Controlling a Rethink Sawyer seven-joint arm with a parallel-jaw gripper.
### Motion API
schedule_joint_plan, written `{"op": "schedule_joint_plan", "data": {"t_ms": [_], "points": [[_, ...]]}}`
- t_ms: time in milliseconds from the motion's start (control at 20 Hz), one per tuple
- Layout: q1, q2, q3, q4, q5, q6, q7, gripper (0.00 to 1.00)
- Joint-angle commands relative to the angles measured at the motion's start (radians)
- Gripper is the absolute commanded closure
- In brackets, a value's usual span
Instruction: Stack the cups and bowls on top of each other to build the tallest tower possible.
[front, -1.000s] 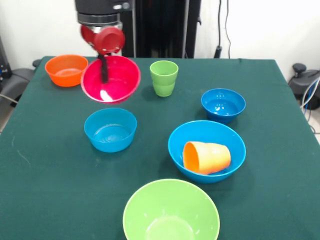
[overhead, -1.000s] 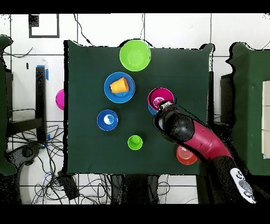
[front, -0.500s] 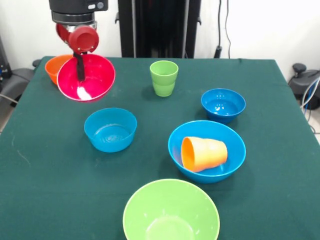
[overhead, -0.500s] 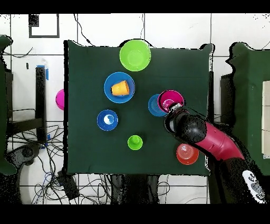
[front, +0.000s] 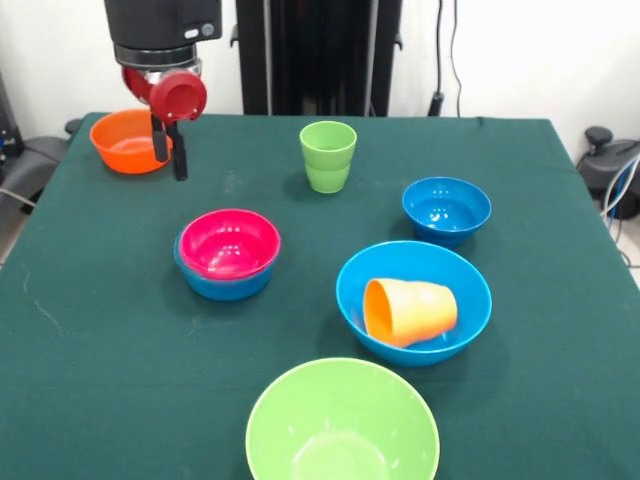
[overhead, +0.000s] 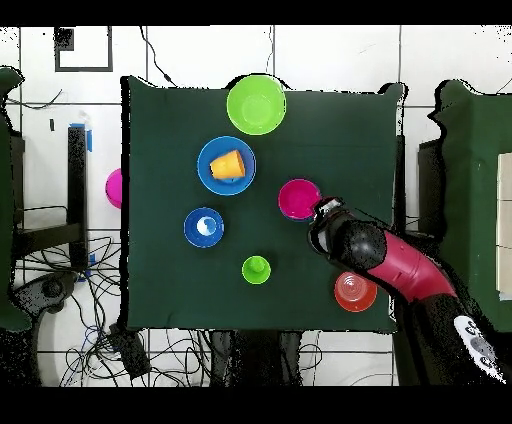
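My claw (front: 170, 155): it hangs empty above the table's far-left part, both black fingers (front: 180, 158) pointing down with a narrow gap between them, holding nothing and touching nothing.
My claw's neighbours: the small orange bowl (front: 130, 140) sits just at its 9 o'clock in the front view; the pink-red bowl (front: 229, 243) lies toward its 5 o'clock, apart from the fingers.
Tower so far: the pink-red bowl is nested upright inside a small blue bowl (front: 226, 281), whose rim shows beneath it; from overhead the pink-red bowl (overhead: 299, 199) covers the blue one almost wholly.
Light green cup (front: 328, 156): upright and alone, at 3 o'clock from my claw in the front view.
Other small blue bowl (front: 446, 210): upright, empty, at the stack's 2 o'clock.
Large blue bowl (front: 414, 300): upright, with the orange-yellow cup (front: 411, 313) lying on its side inside, mouth facing left.
Large lime green bowl (front: 342, 424): upright and empty at the near edge, at 6 o'clock from the green cup.
Table (front: 90, 360): dark green cloth.
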Motion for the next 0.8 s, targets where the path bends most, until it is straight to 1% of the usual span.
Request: {"op": "schedule_joint_plan", "data": {"t_ms": [50,300,500,700,800], "points": [[0.015,0.057,0.101,0.011,-0.056,-0.013,-0.019,0.00],[0.013,0.064,0.114,0.018,-0.048,-0.024,-0.006,0.00],[0.018,0.084,0.131,0.017,-0.036,-0.043,0.010,0.00],[0.051,0.087,0.133,0.012,-0.007,-0.048,0.051,0.00],[0.071,0.094,0.134,0.012,0.011,-0.072,0.085,0.00]]}}
